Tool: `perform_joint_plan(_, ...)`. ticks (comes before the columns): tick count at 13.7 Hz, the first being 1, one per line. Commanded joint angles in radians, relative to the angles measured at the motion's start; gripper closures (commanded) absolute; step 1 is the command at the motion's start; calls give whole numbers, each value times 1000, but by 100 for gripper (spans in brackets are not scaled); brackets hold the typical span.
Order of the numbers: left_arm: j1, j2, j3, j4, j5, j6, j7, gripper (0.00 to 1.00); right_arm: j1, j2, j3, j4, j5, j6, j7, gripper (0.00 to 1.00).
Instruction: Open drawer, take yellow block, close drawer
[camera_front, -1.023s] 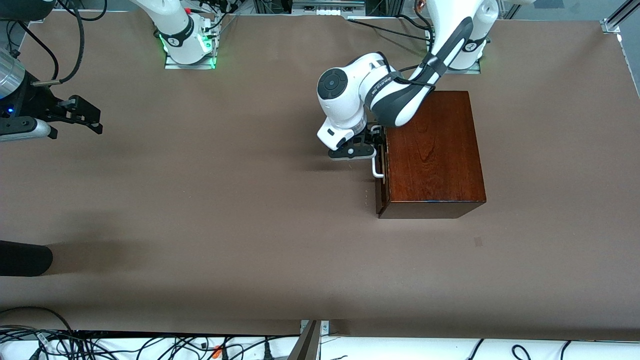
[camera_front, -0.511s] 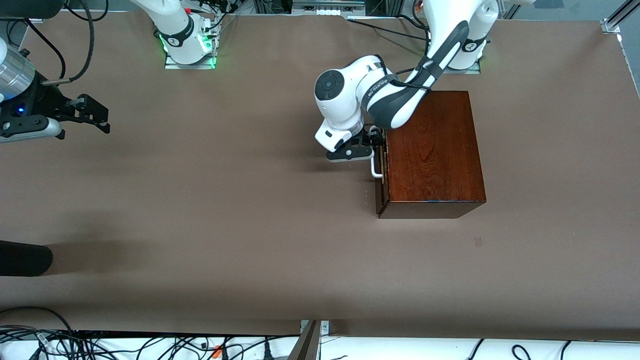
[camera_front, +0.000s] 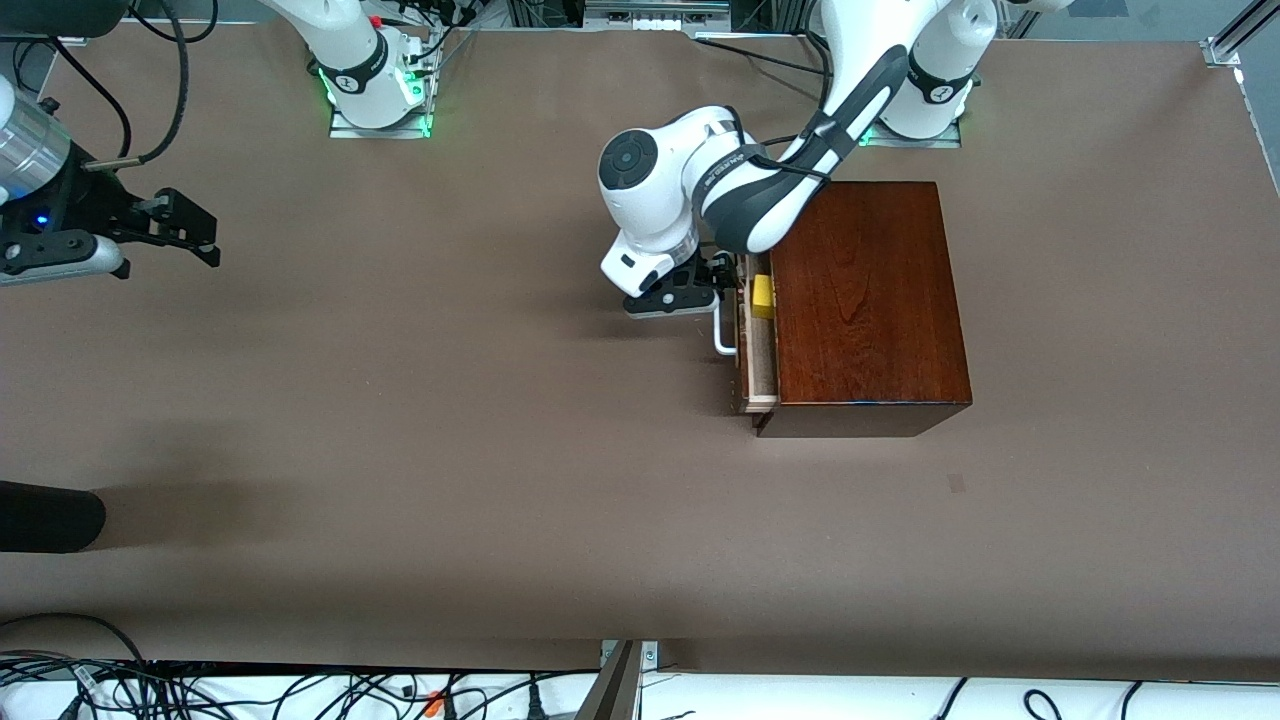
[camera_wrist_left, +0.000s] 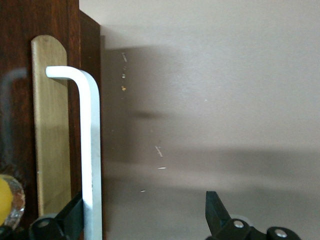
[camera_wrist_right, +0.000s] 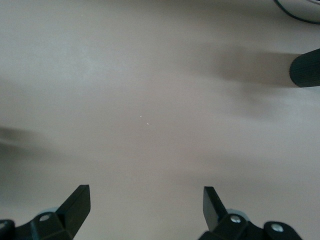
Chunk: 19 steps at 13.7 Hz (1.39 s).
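The left gripper (camera_front: 712, 290) sits at the white loop handle (camera_front: 724, 335) of the drawer (camera_front: 757, 345), its fingers spread wide, with one finger (camera_wrist_left: 70, 220) hooked between the handle bar and the drawer front and the other out over bare table (camera_front: 450, 420). The left arm reaches down from its base, elbow bent over the mahogany box (camera_front: 865, 305), wrist turned toward the drawer front. The drawer stands pulled partly out. Just past the gripper, inside the pale tray, lies the yellow block (camera_front: 762, 296), close to the box's edge. The right gripper (camera_front: 195, 235) waits well apart over the right arm's end of the table, fingers wide and empty.
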Motion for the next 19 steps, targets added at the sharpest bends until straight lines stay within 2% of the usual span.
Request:
perform_joint_plan(1,-44,68,-10,88,9,6,-44,0,-18,15,1,17,-4,8,-2,0)
perform_joint_plan(9,-84,104,-10,153,6,6,-70,0,-15,15,3,17,-7,8,8,0)
perform_joint_plan(19,-153,177,-10,286,6,7,-130,0,-15,15,3,16,-8,8,9,0)
